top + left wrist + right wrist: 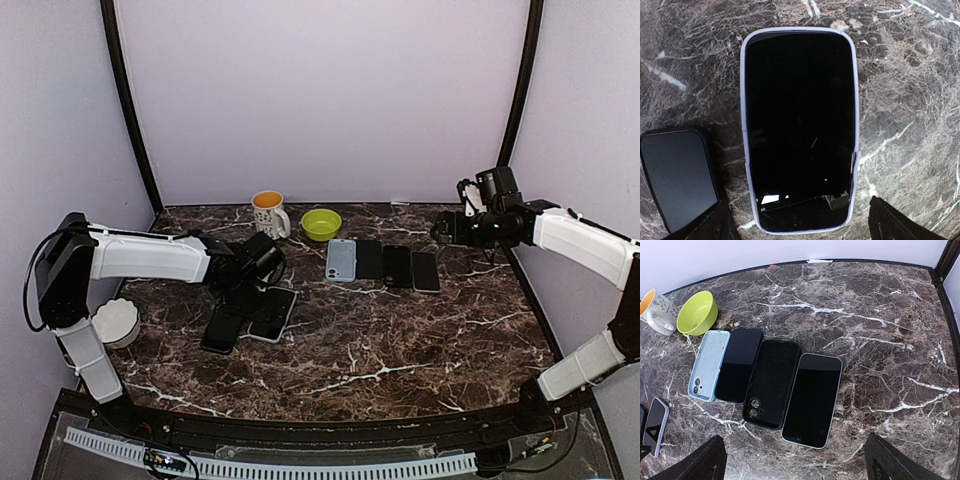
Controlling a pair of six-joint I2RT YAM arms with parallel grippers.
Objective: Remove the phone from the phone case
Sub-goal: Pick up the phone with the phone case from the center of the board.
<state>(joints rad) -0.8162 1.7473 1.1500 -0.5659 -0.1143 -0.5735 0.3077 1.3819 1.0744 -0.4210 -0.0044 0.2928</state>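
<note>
We are looking down on a dark marble table [400, 350] with 2 arms working over it. The left arm [140, 258] is reaching toward the middle-left, and the right arm [580, 240] is hanging above the far right corner.

The left gripper [805, 222] is standing with its fingers spread wide on either side of the near end of the phone [800, 130]. The phone is lying screen up and still sitting inside its pale lilac case [743, 100]. The right gripper [800, 460] is also spread wide, gripping nothing.

A black phone [677, 175] is lying just left of the cased one. Farther back, 4 items are lying in a row: a light blue case [710, 365], a dark phone [740, 365], a black case [771, 382] and a pale-rimmed phone [812, 400]. Behind them a green bowl [697, 313] and a mug [655, 312] are standing side by side.
</note>
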